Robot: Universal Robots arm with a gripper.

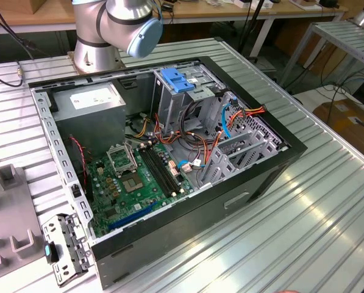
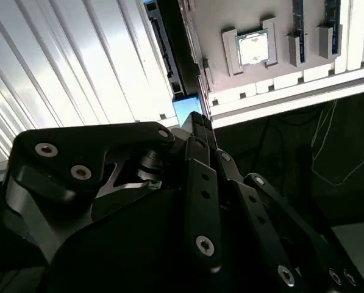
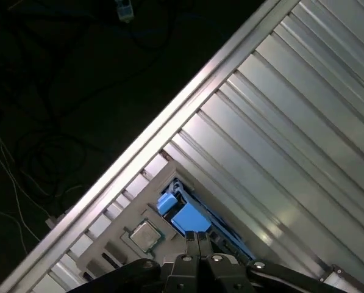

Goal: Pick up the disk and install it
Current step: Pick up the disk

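While the arm's base (image 1: 108,30) stands at the far edge of the ribbed metal table (image 1: 303,232) in the exterior view, an open computer case (image 1: 188,226) lies on its side in the middle, showing a green motherboard (image 1: 139,177), a grey box with a white sticker (image 1: 90,104) and a blue latch (image 1: 177,80) on top of a metal cage. In the second wrist view, the black pincer (image 2: 200,119) has its two fingers drawn together with no gap between them. Just past the tips, the disk (image 2: 167,52) stands on edge, a thin dark slab with a blue end, between the ribbed table surface and a grey tray (image 2: 242,18) that carries a processor chip (image 2: 253,47). In the first wrist view, the closed pincer (image 3: 197,235) points at the blue rail of the disk (image 3: 185,217). The dark body of the disk runs away along the table ribs, with the chip (image 3: 144,235) just beside it. Whether the tips touch the disk cannot be told.
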